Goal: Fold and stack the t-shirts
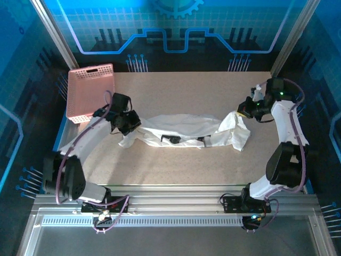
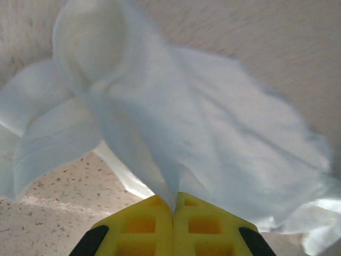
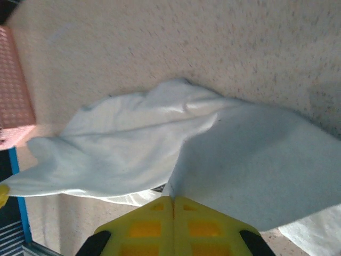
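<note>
**Shirt pinched at both ends, waiting to be spread**

The white t-shirt lies bunched in a long band across the middle of the overhead frame, on the table. The left gripper at centre left and the right gripper at centre right each clamp a fold of its cloth between shut yellow jaws. Spreading it flat looks like the step in hand. Both ends should rise together and pull apart evenly, so neither pinch slips, then settle well away from the pink basket at upper left.
</note>
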